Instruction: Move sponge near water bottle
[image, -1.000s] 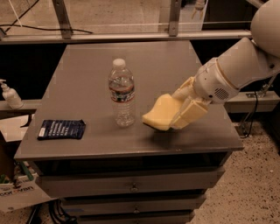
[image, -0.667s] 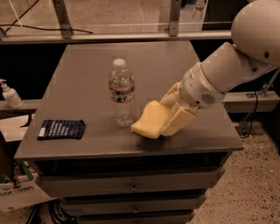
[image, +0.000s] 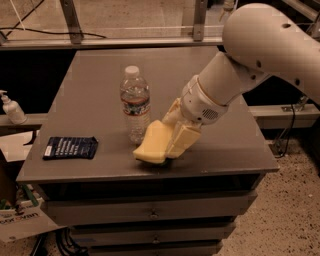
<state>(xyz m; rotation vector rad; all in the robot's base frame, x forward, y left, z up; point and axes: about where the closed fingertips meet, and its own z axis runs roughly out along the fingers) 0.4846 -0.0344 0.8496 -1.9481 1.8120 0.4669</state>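
Observation:
The pale-yellow sponge is held in my gripper, tilted, with its lower edge at or just above the grey table top. It sits just right of the base of the water bottle, nearly touching it. The bottle stands upright, clear with a white cap and a label band. My gripper's yellowish padded fingers are shut on the sponge's right side. The white arm reaches in from the upper right.
A dark blue packet lies flat near the table's front left edge. A white pump bottle stands on a lower shelf at far left. Drawers sit below the table top. A metal frame runs behind the table.
My gripper has carried the sponge left and down, from mid-right of the table to right beside the water bottle's base. The bottle has shifted slightly left; the packet has not moved.

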